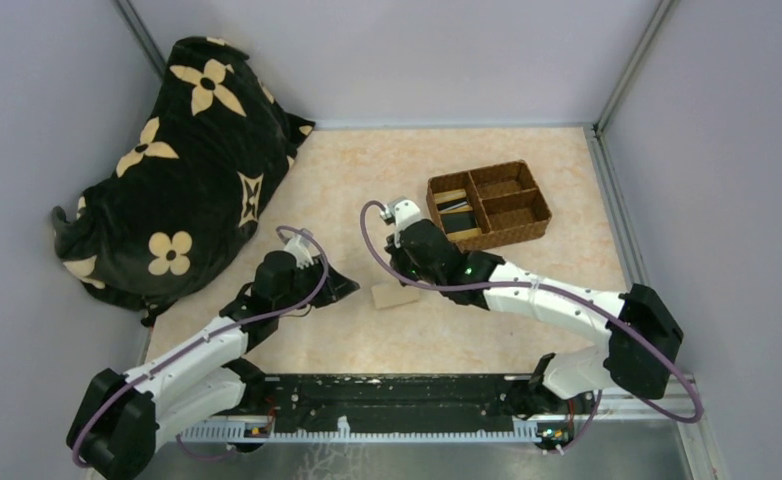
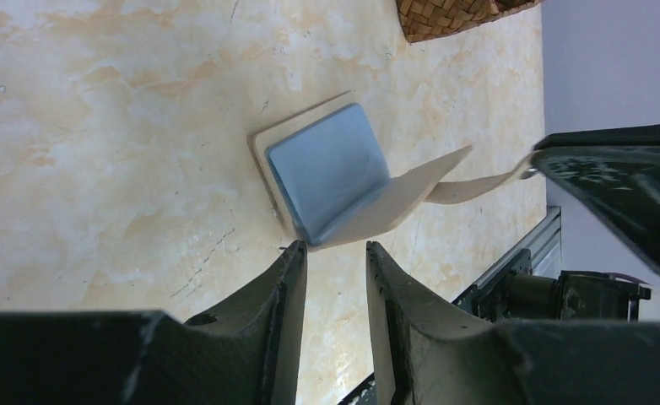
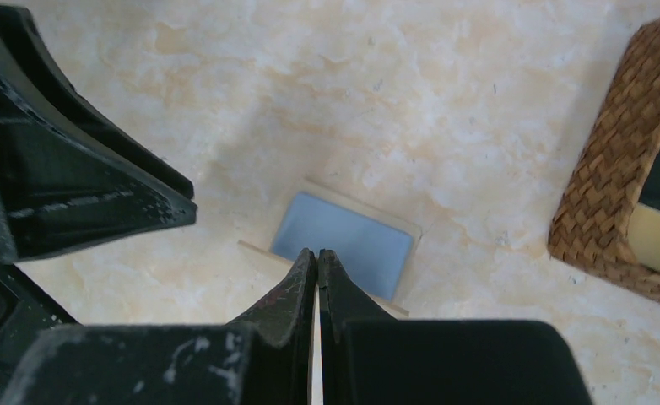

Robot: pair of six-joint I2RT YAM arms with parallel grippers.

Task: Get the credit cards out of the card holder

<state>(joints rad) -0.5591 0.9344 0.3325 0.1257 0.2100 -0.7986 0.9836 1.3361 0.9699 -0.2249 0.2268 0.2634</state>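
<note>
1. While the card holder [image 2: 327, 173] lies open on the tabletop [image 2: 99, 126] between both arms, no credit cards show on its blue inner face.
2. Right pincer [image 3: 316, 255] is pressed together, apparently on the snap tab, holding the flap up. Left pincer [image 2: 335, 249] stands apart, empty, just beside the fold.
3. Opening looks nearly done, so the next move calls for checking the pockets.
4. No writing is readable, even on the woven tray [image 1: 497, 238].

Top view high overhead, looking down; both wrist views close, facing down, sharing card holder [image 2: 327, 173].
</note>
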